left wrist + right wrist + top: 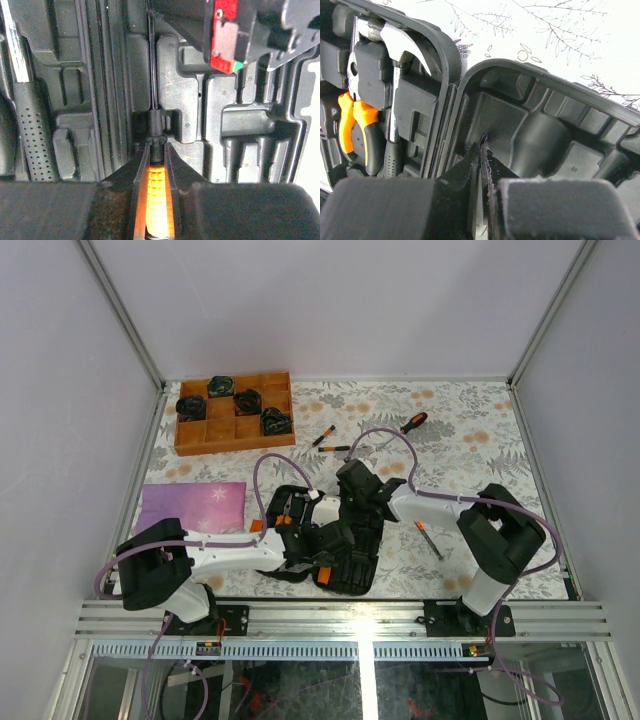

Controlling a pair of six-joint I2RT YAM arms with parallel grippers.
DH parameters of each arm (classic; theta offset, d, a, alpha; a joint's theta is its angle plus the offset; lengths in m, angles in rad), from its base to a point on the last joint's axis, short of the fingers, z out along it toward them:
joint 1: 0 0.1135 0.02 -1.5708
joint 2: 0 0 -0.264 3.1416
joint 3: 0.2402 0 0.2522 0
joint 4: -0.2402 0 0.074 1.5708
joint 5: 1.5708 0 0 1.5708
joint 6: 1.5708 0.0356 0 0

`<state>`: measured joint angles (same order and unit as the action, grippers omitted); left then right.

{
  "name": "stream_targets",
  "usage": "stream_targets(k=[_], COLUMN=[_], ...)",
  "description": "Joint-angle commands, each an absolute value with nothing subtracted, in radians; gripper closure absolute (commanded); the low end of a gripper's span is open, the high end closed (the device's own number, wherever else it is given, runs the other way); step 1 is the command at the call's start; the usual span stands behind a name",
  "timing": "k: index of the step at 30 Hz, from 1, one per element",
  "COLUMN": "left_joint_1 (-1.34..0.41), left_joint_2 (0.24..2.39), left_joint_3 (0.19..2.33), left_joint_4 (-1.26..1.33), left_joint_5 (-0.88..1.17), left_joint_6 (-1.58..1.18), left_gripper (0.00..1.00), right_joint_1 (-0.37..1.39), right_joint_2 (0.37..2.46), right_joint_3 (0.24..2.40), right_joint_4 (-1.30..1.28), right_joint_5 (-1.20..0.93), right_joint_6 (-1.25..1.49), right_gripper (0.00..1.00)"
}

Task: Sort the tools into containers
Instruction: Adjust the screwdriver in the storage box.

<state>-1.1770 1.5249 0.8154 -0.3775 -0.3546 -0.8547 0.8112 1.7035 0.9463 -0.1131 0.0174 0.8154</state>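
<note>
The open black case (350,562) lies on the table (470,460) at the near edge, at 6 o'clock, between the two arm bases. The left arm stretches low from its base toward 2 o'clock, its wrist over the case. The left tool (157,151) is clenched on the orange handle of a screwdriver (156,200), whose thin shaft points to 12 o'clock along a moulded groove. The right arm folds in from 4 o'clock, elbow raised. The right tool (482,145) hangs over the case's empty half with its fingers pressed together, holding the screwdriver's shaft near the tip. A hammer (395,45) and orange-handled pliers (357,120) sit in the slots of the other half. Loose screwdrivers (413,423) lie at 1 o'clock from the case, and one more (429,540) at 3 o'clock.
</note>
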Motion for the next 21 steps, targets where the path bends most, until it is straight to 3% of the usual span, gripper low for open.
stream_targets(k=[1, 21], left_joint_1=[-1.173, -1.178], left_joint_2=[1.592, 1.717], left_joint_3=[0.775, 0.74], left_joint_4=[-0.37, -0.365], left_joint_5=[-0.296, -0.224], left_joint_6=[-0.848, -0.874], left_gripper=[1.0, 1.0], right_joint_1=[0.819, 0.824], right_joint_2=[1.756, 1.88], right_joint_3=[0.979, 0.836], right_joint_4=[-0.137, -0.049], right_joint_5=[0.063, 0.043], right_joint_6=[0.796, 0.848], right_gripper=[0.95, 1.0])
